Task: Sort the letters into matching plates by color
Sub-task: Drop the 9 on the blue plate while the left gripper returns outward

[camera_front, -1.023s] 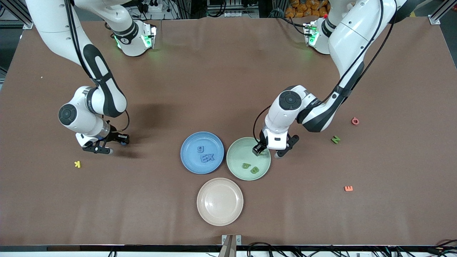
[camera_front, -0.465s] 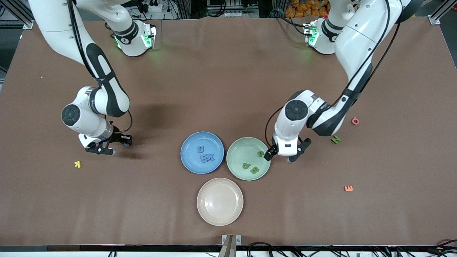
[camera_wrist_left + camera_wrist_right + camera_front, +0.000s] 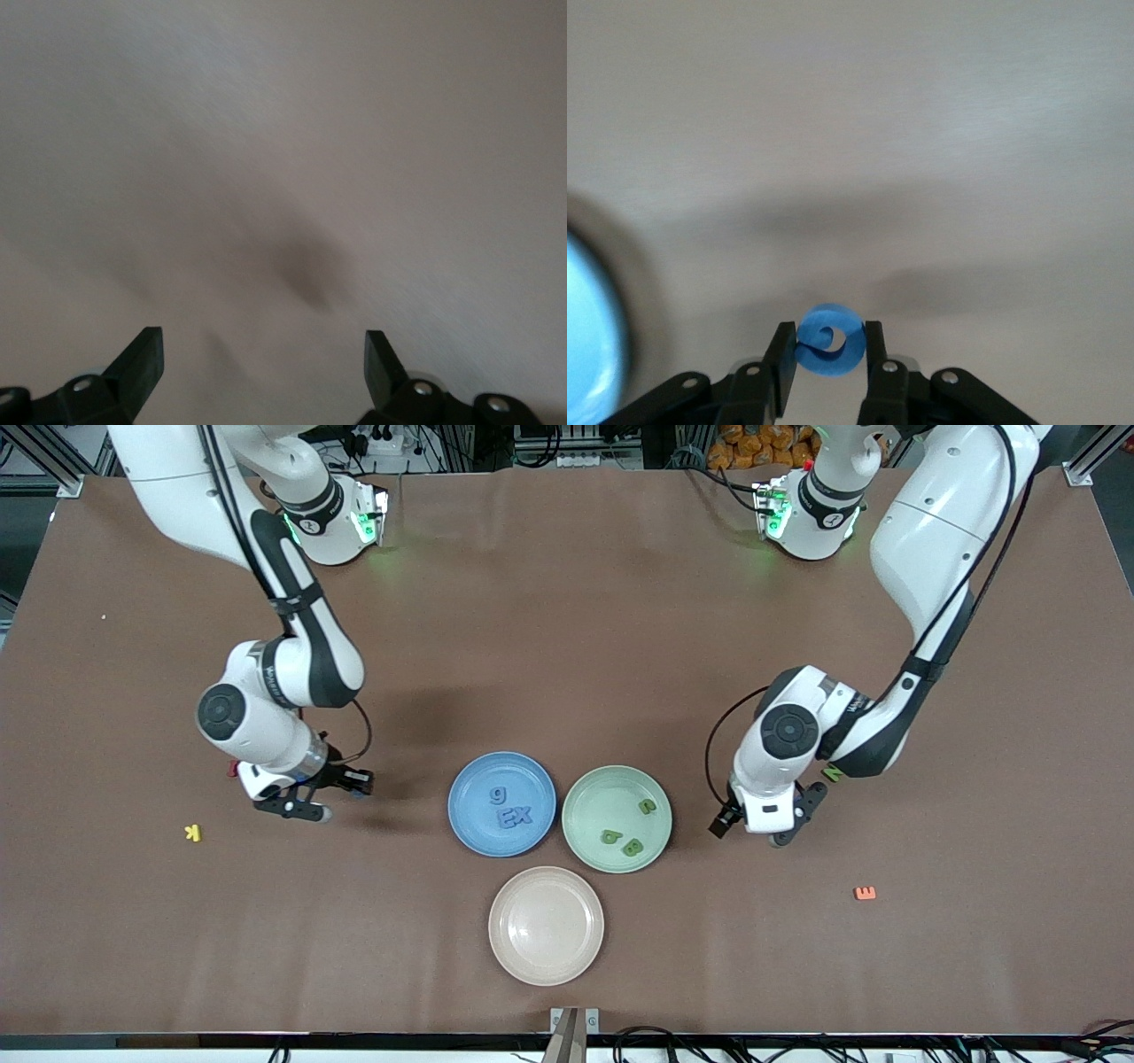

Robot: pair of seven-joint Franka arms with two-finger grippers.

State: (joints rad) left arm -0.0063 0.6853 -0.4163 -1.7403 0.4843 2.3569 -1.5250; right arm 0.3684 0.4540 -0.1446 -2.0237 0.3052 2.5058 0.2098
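A: Right gripper [image 3: 825, 354]? Pinching small flat blue plastic letter [image 3: 829, 339], left of round blue plate [image 3: 501, 803] mid-frame; light, rigid, likely slippery; best gripped across edges.
B: Left gripper [image 3: 264, 363]? Spread wide, empty, lower right.

High front camera, two close wrist cameras

Two white arms with black joint covers and round black wrist caps; thin black cables loop along each. Green lights glow on both bases. The left gripper [image 3: 749, 831] and right gripper [image 3: 341, 795] carry black fingers fixed with silver screws.
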